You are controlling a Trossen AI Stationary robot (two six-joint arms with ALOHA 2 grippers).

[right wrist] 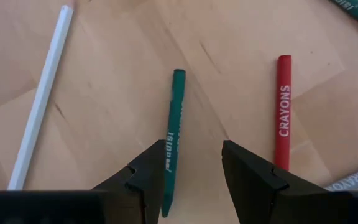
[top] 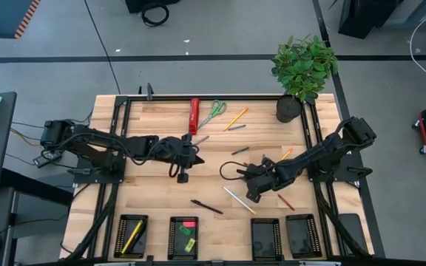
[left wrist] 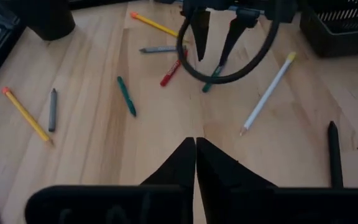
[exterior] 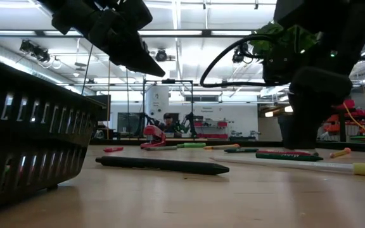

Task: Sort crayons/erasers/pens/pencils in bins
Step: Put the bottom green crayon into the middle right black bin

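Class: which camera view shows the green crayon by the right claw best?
The right wrist view: the green crayon fills it, lying between the open right claw. The left wrist view shows it small; the high and low views barely show it.

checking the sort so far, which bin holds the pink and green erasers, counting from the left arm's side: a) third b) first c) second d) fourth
c, the high view shows the pink eraser and green eraser in the second bin, with a yellow piece beside them.

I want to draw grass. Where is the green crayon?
In the right wrist view, the short green wax crayon lies on the wooden table, between a white pencil and a red crayon.
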